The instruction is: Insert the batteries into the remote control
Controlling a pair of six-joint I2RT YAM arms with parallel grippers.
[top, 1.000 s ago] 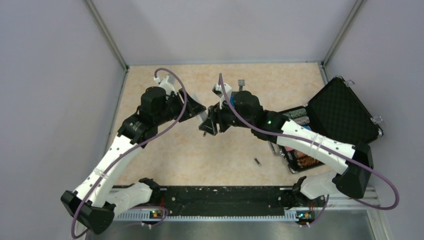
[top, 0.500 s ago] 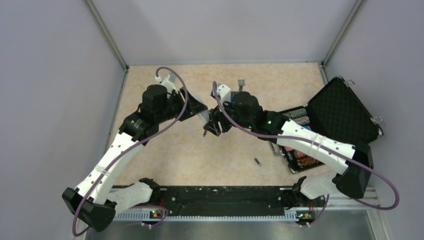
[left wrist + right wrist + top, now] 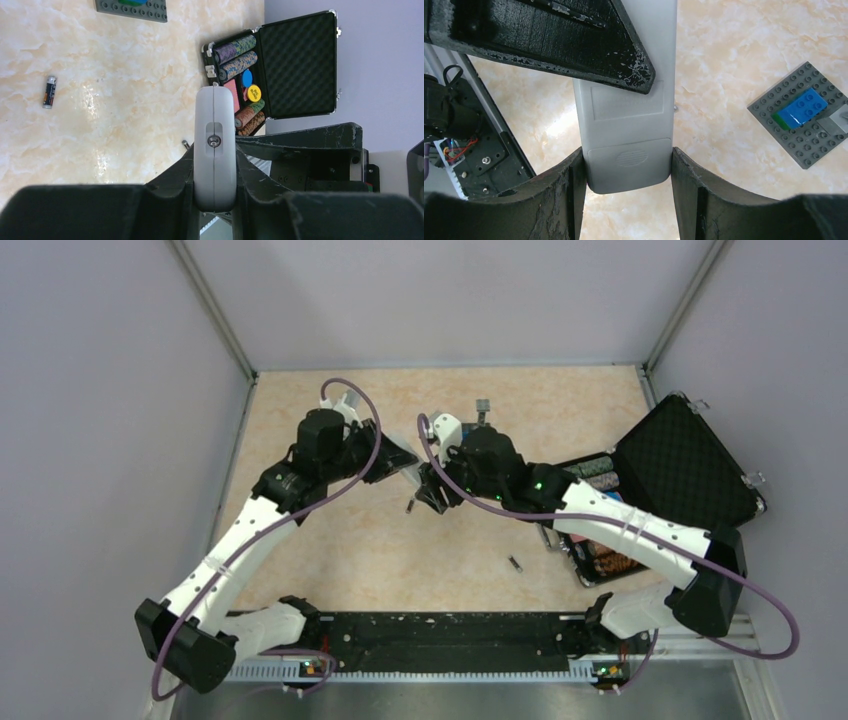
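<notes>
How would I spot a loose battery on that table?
Start at the open black case of poker chips on the right side. Just left of its near corner, alone on the marbled tabletop, lies one battery: a tiny dark cylinder with pale ends, unlike the round chips.

Robotics lab: grey partition walls (image 3: 90, 390)

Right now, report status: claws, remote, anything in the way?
Left claw shut on remote control edge. Right claw shut across its width. Battery cover closed. Two batteries loose on table.
</notes>
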